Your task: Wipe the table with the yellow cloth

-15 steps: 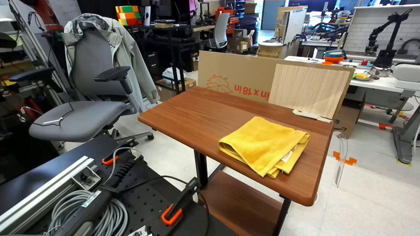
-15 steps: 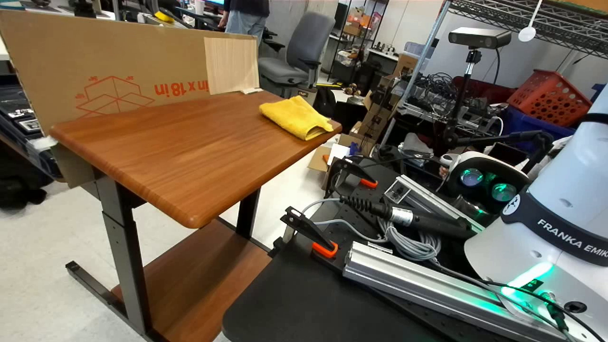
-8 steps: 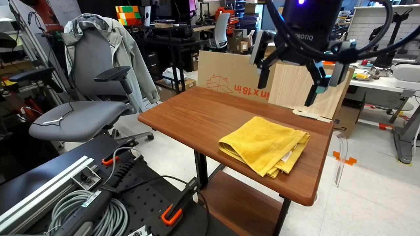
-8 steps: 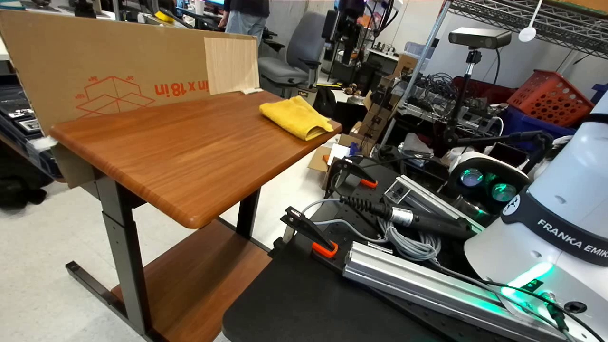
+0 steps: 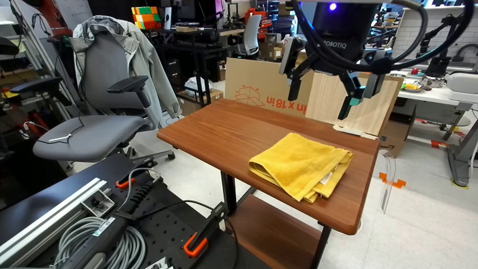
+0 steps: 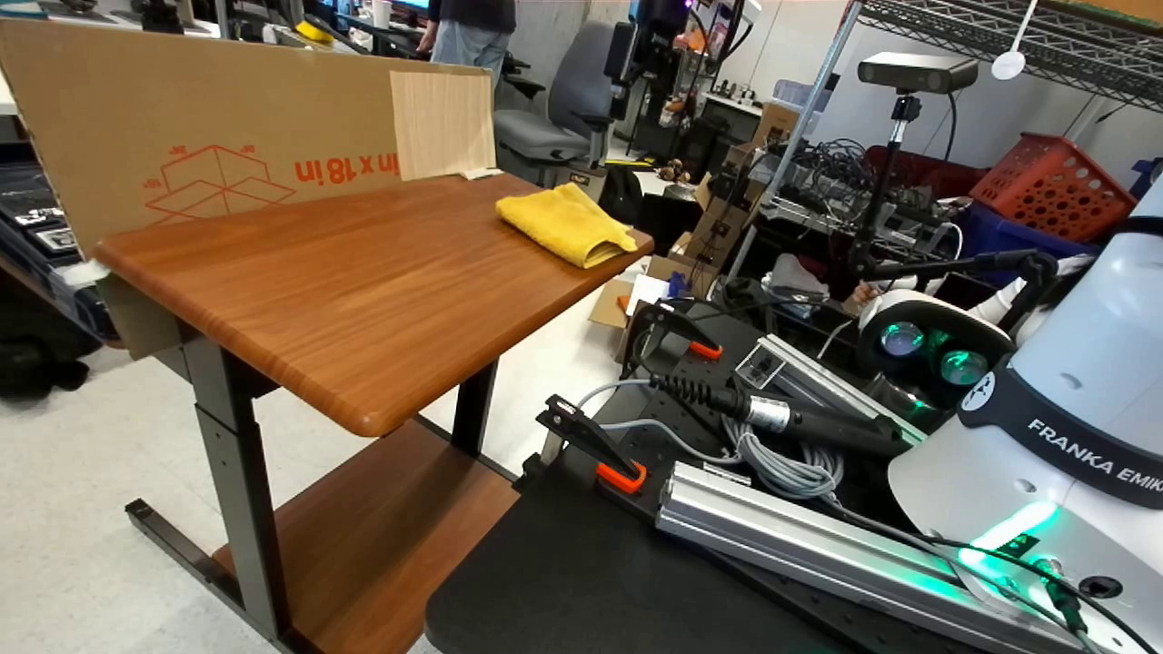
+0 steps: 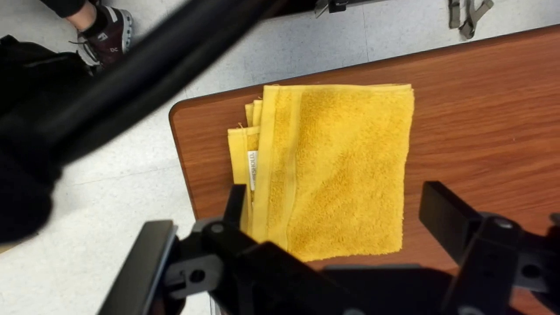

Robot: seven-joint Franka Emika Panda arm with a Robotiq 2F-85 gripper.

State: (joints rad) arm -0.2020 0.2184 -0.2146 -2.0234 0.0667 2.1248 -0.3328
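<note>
The yellow cloth (image 5: pixel 295 160) lies folded on the reddish-brown table (image 5: pixel 216 123), near one end. In an exterior view the cloth (image 6: pixel 563 222) lies at the far right end of the table (image 6: pixel 345 291). My gripper (image 5: pixel 318 102) is open and empty, pointing down, above the table and apart from the cloth. It shows partly at the top of an exterior view (image 6: pixel 625 91). In the wrist view the cloth (image 7: pixel 350 166) shows between and beyond the spread fingers of the gripper (image 7: pixel 334 190), with the table (image 7: pixel 481 131) around it. The left finger overlaps the cloth's labelled edge.
A cardboard sheet (image 5: pixel 269 86) and a pale plywood board (image 5: pixel 347 101) stand along the table's back edge. A black bench (image 5: pixel 168 220) with clamps and cables stands in front. A grey chair (image 5: pixel 93 127) stands beside the table. A person's shoe (image 7: pixel 109 41) is on the floor.
One second ago the gripper was out of both exterior views. It came in at the top, open, and has since shifted slightly left in both. The cloth has not moved.
</note>
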